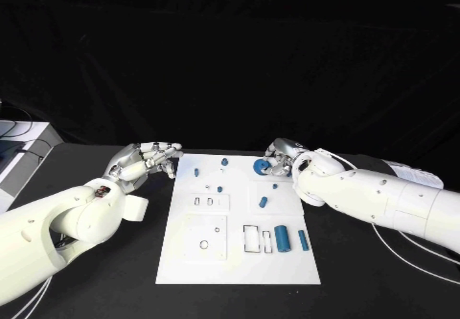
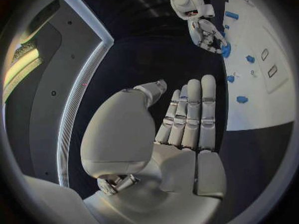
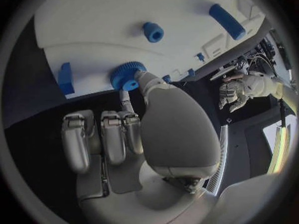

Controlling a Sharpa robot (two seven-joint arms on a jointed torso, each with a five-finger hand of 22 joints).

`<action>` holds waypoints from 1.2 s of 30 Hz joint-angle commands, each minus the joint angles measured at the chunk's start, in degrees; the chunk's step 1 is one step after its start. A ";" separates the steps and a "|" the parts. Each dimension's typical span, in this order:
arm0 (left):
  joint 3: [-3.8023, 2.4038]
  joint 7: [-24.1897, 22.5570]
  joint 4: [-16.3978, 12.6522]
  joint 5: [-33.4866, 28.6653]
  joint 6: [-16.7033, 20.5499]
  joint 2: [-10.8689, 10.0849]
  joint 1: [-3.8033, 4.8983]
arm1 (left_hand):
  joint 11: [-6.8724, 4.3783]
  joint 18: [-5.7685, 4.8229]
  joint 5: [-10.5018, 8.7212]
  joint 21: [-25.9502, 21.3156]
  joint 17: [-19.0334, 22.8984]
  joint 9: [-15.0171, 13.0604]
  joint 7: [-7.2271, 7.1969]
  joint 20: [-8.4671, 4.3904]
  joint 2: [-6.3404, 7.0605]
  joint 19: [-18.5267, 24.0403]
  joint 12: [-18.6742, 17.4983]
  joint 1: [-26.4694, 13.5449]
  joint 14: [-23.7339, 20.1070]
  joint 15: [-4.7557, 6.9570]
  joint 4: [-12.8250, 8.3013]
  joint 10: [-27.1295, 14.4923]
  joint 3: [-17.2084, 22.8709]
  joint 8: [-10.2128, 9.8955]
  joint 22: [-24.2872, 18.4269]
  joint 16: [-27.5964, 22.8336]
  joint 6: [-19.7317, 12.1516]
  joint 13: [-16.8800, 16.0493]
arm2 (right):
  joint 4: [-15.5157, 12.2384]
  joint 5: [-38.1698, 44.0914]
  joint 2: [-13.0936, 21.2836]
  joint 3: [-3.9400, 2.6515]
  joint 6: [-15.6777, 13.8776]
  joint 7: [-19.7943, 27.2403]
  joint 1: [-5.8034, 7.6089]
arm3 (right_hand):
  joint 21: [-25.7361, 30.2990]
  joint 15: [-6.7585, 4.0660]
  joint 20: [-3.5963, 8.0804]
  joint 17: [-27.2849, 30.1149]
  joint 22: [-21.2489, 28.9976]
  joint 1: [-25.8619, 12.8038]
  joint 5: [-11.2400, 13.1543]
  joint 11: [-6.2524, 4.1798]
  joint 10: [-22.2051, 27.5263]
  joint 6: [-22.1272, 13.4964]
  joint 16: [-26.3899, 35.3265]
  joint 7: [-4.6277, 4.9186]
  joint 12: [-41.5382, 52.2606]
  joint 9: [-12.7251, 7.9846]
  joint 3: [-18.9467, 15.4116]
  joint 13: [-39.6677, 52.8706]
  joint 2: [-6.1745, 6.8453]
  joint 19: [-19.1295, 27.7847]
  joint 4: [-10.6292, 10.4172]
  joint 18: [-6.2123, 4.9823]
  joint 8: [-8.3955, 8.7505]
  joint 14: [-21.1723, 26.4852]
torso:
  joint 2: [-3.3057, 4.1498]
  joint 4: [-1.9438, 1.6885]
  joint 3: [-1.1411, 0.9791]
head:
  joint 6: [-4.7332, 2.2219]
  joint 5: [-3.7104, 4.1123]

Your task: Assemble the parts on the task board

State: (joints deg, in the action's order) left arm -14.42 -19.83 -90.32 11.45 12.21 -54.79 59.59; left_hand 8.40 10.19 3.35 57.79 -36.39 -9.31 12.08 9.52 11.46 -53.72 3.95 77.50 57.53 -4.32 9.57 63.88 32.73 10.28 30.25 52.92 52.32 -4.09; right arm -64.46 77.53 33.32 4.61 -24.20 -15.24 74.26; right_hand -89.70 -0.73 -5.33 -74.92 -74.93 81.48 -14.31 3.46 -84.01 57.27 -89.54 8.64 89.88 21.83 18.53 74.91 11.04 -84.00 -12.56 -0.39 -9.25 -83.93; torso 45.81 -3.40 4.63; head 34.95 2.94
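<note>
the black bench [image 1: 115, 279] is carrying the white task board [image 1: 240, 266] at its middle, with blue parts scattered over it. the right hand [image 1: 280, 159] is reaching in at the board's far right corner, fingertips pinching the blue gear [image 1: 260, 166] that is sitting on the board there; the step in hand looks like grasping or seating this gear, and next it calls for a firm lift or turn onto its post. the left hand [image 1: 145, 159] is hovering just off the board's far left edge, holding nothing.

the right wrist view is showing the gear's toothed rim [image 3: 127, 75] against a fingertip, hidden from the head. the left wrist view is showing the left fingers [image 2: 190, 114] lying straight and pressed together.
</note>
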 commanded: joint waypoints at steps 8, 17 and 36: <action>-0.05 -0.34 0.04 0.14 -1.09 0.13 0.00 | 0.06 0.35 -0.21 0.33 0.10 -0.01 0.26 0.14 -0.46 0.50 -0.30 -0.11 -0.29 0.02 -0.13 -0.28 0.22 -0.20 0.13 0.32 -0.16 0.01 | -5.45 8.18 1.01 -0.28 -6.34 -0.38 -0.12 | -0.30 -0.44 0.40 -14.17 -15.07 -0.21 0.33 -0.54 -5.99 1.62 -0.26 -1.20 0.12 0.50 0.67 15.09 -0.23 -6.00 -0.06 0.39 -0.57 -5.86 | -0.03 0.05 0.02 | -0.28 -0.13; -0.05 -0.32 -0.07 0.14 -1.25 0.24 0.00 | 0.06 0.35 -0.21 0.33 0.10 -0.01 0.26 0.14 -0.46 0.50 -0.30 -0.11 -0.29 0.02 -0.13 -0.28 0.22 -0.20 0.13 0.32 -0.16 0.01 | -7.76 12.35 -1.32 -0.37 -7.03 -0.15 -0.13 | -0.30 -0.47 0.43 -14.30 -15.07 -0.30 0.38 -0.54 -5.99 1.54 -0.29 -1.19 0.12 0.47 0.75 15.09 -0.05 -6.00 -0.06 0.39 -0.53 -5.89 | 0.07 -0.12 0.09 | -0.14 -0.11; -0.05 -0.30 0.00 0.15 -1.46 0.59 0.00 | 0.04 0.36 -0.21 0.48 0.16 -0.02 0.23 0.16 -0.49 0.62 -0.27 -0.09 -0.32 0.02 -0.21 -0.27 0.28 -0.19 0.21 0.39 -0.13 -0.01 | -3.99 13.65 -8.24 -0.26 -5.98 -0.68 -1.39 | -0.30 -0.49 0.49 -14.21 -15.07 -0.39 0.35 -0.53 -5.99 1.34 -0.27 -1.15 0.12 0.40 1.07 15.09 0.12 -6.00 -0.03 0.39 -0.39 -5.87 | 0.09 -0.17 0.19 | -0.14 -0.26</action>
State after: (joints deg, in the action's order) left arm -14.42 -19.79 -90.23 11.47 11.89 -54.35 59.57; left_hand 8.40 10.18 3.35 58.02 -36.27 -9.31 12.08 9.72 11.46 -53.53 3.95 77.51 57.53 -4.32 9.57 63.89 32.73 10.28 30.38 52.91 52.32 -4.10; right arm -68.74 89.83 25.21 4.38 -30.58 -15.58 72.93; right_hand -89.70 -0.72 -5.34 -74.91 -74.91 81.49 -14.04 3.47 -84.00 57.19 -89.54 8.51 89.87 21.86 19.33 74.93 11.09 -84.00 -12.58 -0.39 -9.55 -83.94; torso 45.91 -3.57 4.78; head 34.69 2.75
